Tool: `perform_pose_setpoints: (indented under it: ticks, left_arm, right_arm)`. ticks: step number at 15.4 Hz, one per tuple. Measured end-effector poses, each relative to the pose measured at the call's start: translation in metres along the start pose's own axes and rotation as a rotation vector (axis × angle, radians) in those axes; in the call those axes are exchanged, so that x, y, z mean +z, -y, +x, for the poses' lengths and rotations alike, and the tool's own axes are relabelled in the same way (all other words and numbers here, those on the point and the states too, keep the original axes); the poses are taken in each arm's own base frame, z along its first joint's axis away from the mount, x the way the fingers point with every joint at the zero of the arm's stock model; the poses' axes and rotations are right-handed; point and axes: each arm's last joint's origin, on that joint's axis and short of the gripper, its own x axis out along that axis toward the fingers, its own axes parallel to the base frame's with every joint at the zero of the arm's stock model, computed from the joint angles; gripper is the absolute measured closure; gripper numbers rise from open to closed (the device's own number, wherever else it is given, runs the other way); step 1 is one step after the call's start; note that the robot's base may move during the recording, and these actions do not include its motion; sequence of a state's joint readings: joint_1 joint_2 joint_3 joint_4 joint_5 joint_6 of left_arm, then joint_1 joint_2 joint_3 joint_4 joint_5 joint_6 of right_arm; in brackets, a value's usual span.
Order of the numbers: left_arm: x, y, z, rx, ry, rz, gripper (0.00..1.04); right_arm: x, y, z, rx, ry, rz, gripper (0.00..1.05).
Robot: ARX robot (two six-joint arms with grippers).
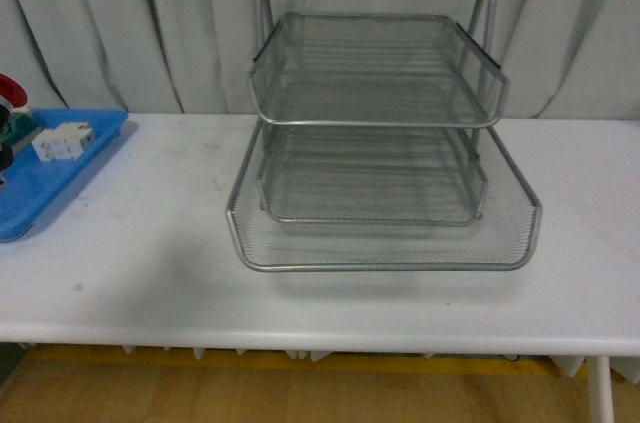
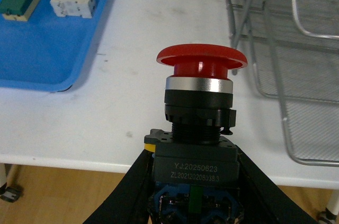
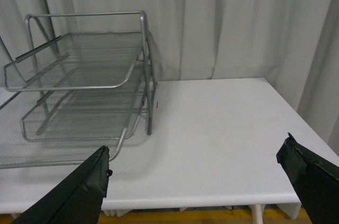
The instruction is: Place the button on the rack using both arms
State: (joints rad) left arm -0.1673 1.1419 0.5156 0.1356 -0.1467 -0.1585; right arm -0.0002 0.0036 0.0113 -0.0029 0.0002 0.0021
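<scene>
One button point(image 2: 200, 83) sits clamped by its black body in the left gripper point(image 2: 193, 173), red cap pointing outward; the rack point(image 1: 375, 123) lies to its right, nearer the right gripper point(image 3: 193, 155), jaws wide apart and empty

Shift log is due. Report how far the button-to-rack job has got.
Done: the button is off the blue tray, clamped in the left gripper over the table. In hand: the carry across to the rack. Left: setting it down; all three tiers show nothing in them, and the right gripper hangs open and empty beside the rack.
</scene>
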Motion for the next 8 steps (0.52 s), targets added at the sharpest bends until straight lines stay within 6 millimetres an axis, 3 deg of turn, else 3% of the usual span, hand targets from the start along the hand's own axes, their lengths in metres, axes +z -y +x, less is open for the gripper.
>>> perform_pose_setpoints:
  ticks: [4,8]
  left_arm:
    - [0.017,0.010,0.019,-0.045,0.003,-0.008,0.69]
    - [0.046,0.065,0.055,-0.177,0.008,0.046,0.69]
  right_arm:
    - [0.000,0.000,0.000,-0.003,-0.001,0.000,0.06]
    - [0.000,0.000,0.000,-0.003,0.000,0.000,0.06]
